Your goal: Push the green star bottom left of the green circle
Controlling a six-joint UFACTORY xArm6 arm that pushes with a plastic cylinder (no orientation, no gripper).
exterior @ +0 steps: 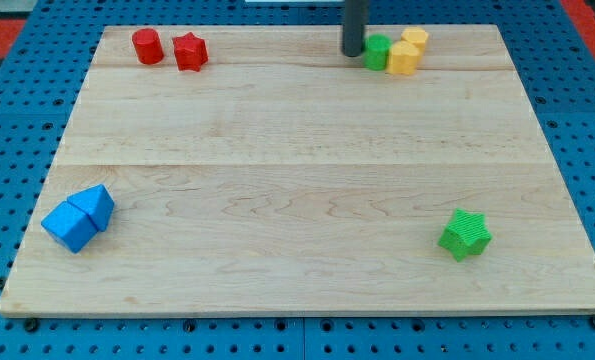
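The green star [465,234] lies near the view's bottom right of the wooden board [297,150]. The green circle [377,51] sits at the view's top, right of centre, touching one yellow block. My tip [352,52] rests on the board just left of the green circle, touching or nearly touching it. The tip is far from the green star, which lies well below and to the right.
A yellow block [403,58] and another yellow block [414,39] sit right of the green circle. A red cylinder [147,46] and a red star [189,51] are at top left. Two blue blocks [70,226] [97,204] touch at bottom left.
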